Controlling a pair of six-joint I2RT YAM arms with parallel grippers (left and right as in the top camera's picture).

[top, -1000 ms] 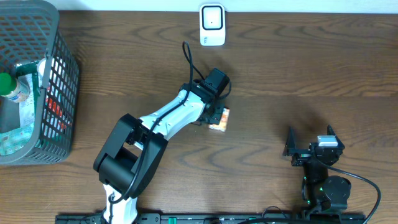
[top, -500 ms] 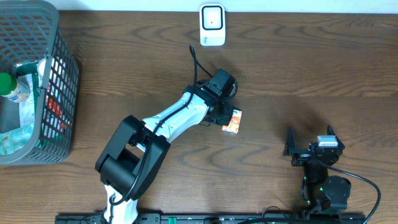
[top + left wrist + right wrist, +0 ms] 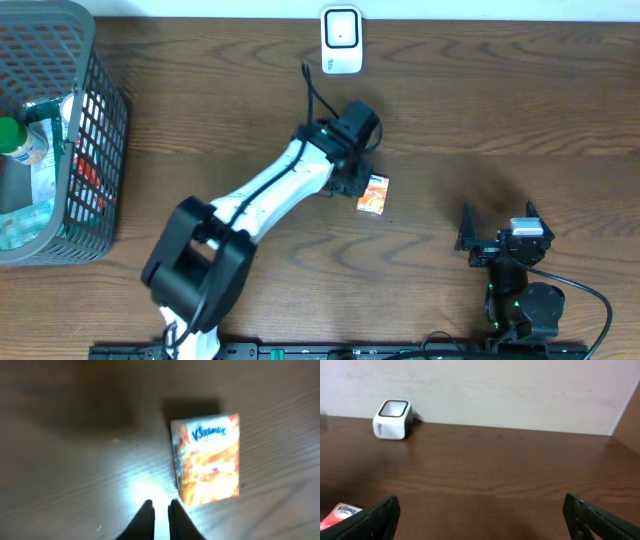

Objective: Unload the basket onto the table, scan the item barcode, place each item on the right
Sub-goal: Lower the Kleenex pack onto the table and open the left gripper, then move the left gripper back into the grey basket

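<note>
Wide brown counter (image 3: 520, 90) under me, the wire basket (image 3: 100, 130) away at its far-left edge, and the small white scanner (image 3: 341, 40) at the back edge. The orange tissue pack (image 3: 373, 194) lies flat on the bare wood, printed face up, between the scanner and my parked right arm. My left fingers (image 3: 146, 517) are pinched together with nothing between them, tips raised clear above the counter and the pack. My right fingers (image 3: 380, 515) are spread wide and empty, well apart from it. I'd judge the pack light, soft and film-wrapped, so it's likely slippery and easy to crush. I'd take it gently across its two long edges. No barcode is showing on top, so it probably needs turning.
</note>
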